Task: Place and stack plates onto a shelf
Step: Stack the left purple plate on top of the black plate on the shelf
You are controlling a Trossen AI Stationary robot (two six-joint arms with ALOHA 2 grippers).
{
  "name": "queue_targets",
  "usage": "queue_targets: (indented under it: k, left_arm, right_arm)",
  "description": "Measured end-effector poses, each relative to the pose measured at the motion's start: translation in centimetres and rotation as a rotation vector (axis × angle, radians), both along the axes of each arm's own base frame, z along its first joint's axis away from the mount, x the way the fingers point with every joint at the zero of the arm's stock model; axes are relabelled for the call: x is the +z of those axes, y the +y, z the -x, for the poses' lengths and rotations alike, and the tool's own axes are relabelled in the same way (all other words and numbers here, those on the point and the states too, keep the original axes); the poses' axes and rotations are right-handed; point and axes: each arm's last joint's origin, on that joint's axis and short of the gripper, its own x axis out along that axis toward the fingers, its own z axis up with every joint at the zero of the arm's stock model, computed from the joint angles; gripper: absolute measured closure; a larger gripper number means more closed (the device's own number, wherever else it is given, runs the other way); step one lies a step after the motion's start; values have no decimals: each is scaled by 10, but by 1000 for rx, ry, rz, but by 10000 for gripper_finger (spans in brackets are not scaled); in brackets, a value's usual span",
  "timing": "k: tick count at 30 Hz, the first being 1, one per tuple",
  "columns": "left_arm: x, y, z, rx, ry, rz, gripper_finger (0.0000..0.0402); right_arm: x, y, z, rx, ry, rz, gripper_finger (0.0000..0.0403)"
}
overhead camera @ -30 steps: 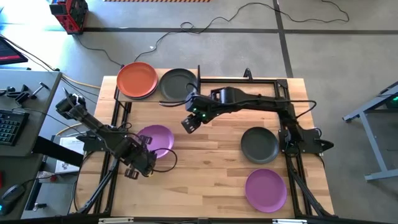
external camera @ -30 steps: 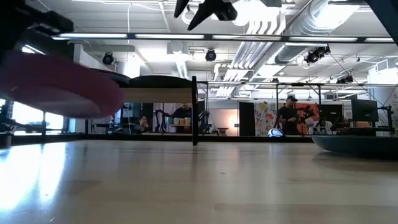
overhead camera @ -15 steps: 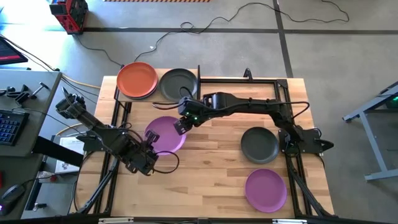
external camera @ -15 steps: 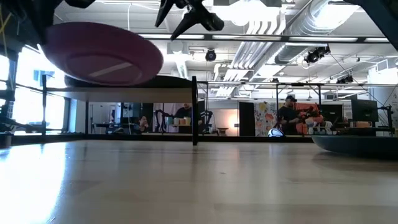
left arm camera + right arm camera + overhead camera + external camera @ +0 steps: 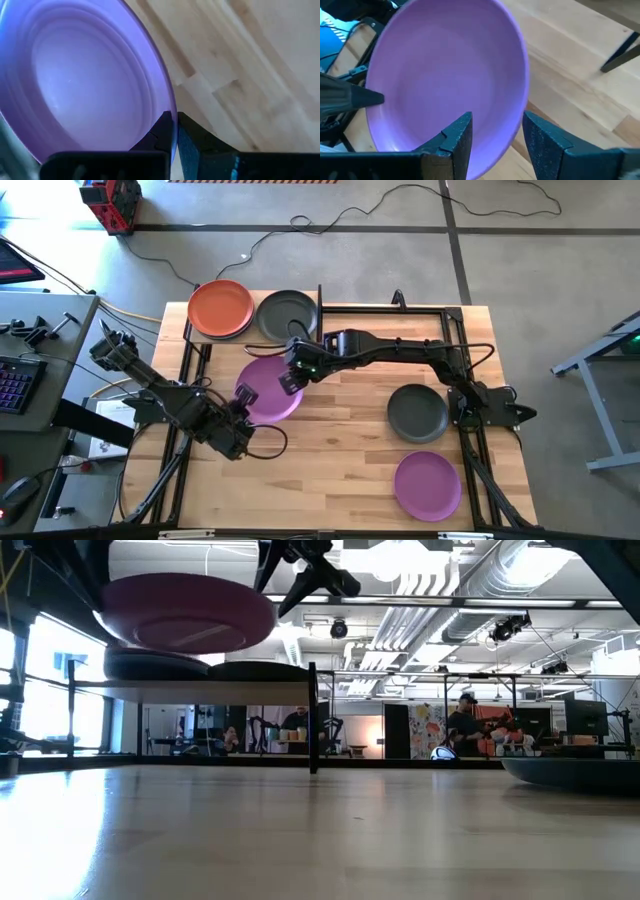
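Holding a purple plate [image 5: 268,388] up off the desk [image 5: 340,435], our left gripper [image 5: 243,402] is clamped shut on the plate's rim, as the left wrist view shows [image 5: 172,131]. The relation that matters now is the handover: our right gripper [image 5: 290,379] stands at the opposite edge of this same plate, its jaws part open with the rim just between them [image 5: 492,132] but not yet pinched. So the plate lies between the two grippers, the left one on the side away from the shelf, the right one on the shelf side. The shelf [image 5: 305,340] sits just beyond the right gripper, already carrying an orange plate [image 5: 220,307] and a dark grey plate [image 5: 284,313]. We judge the right arm the nearer one for the final placing. Two more plates, dark grey [image 5: 417,412] and purple [image 5: 427,485], wait on the desk close together
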Motion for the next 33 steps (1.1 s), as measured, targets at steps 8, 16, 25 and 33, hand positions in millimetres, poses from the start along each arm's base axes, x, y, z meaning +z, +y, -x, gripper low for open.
queue_targets:
  k: [8, 16, 25, 33]
  left_arm:
    - [1, 1, -1, -28, -18, -59, 399]
    - [2, 4, -3, -59, -31, -131, 399]
    - [2, 15, -8, -3, -31, -136, 399]
    - [2, 27, -14, 66, -29, -128, 399]
  right_arm:
    - [-2, -6, 4, -43, 45, 19, 249]
    - [-3, -8, 5, -45, 55, 34, 249]
    - [9, -23, 0, -30, -25, 103, 249]
    - [23, -56, 10, -90, -43, 177, 249]
